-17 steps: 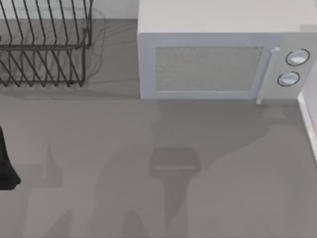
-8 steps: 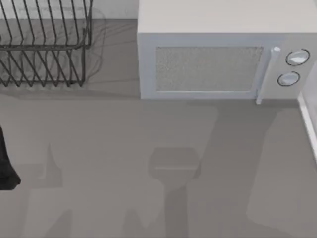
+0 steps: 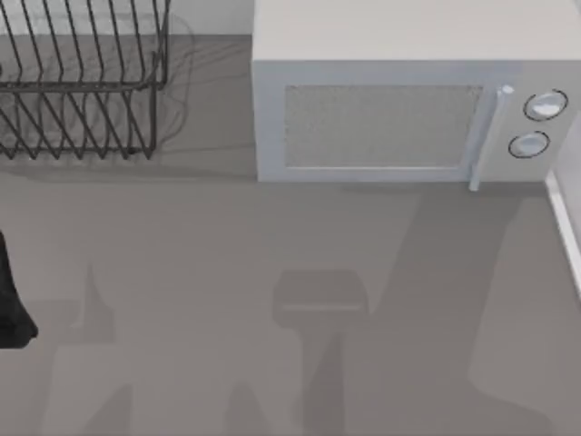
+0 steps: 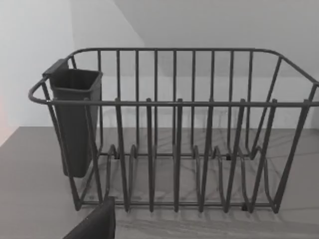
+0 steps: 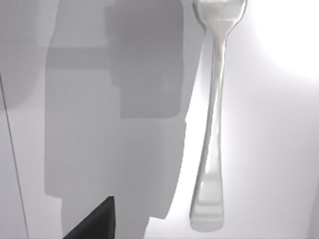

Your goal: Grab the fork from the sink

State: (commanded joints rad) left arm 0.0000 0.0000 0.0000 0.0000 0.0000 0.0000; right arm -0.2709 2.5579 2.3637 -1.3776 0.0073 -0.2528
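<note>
Now, line by line:
Fork (image 5: 212, 124): lies flat on a pale surface beneath my right wrist, handle end nearest, nothing gripping it.
Right jaws: a dark finger (image 5: 92, 221) shows beside the fork, apart from it; open or closed, I cannot tell.
Left arm (image 3: 11, 295): at the worktop's (image 3: 227, 236) left edge, facing the dish rack (image 4: 174, 149); jaws' state I cannot tell.
Microwave (image 3: 399, 109): at the back, right of the rack.

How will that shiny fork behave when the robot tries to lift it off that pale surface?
The fork looks like polished metal, so it is probably stiff and rather slippery between fingers. It lies flat on the pale surface with a thin handle, so getting under it may be tricky; a push would likely make it slide or spin rather than roll. Being so slim, it is probably light.
</note>
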